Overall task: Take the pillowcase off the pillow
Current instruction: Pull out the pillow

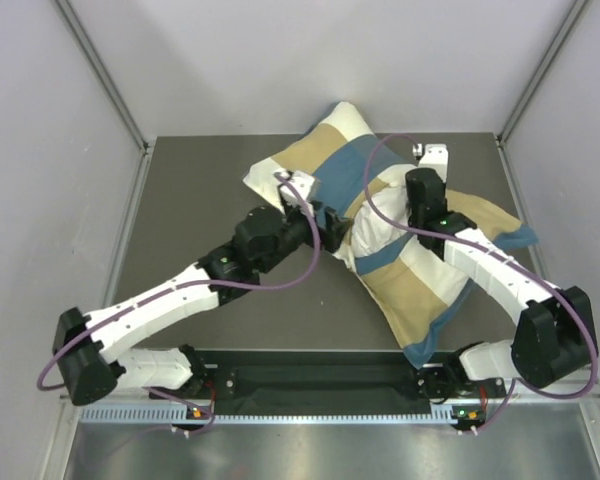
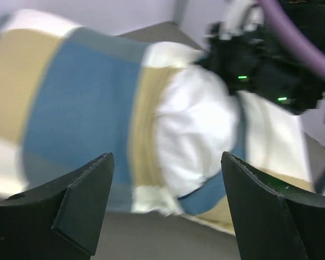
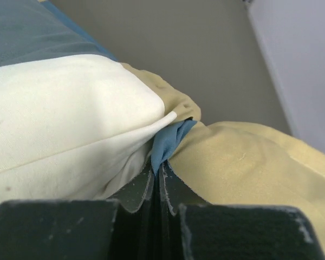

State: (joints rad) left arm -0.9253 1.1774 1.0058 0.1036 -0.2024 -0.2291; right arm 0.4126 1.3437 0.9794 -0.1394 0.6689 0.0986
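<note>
Lying on the table [image 1: 200, 200], the soft, limp pillowcase [image 1: 420, 295] is clamped at its blue edge [image 3: 170, 138] by the right gripper [image 3: 158, 184], the plump pillow [image 2: 197, 130] being judged best taken by the spread left gripper [image 2: 167, 162].

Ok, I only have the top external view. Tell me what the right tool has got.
Observer: In the right wrist view, the right tool is shut on a blue fold of the pillowcase.
Operator: Now report the left tool.
Observer: In the left wrist view, the left tool is open and holds nothing.
Operator: Say what it faces.
Observer: A plump bare part of the white pillow, bulging out past the pillowcase's blue edge.
</note>
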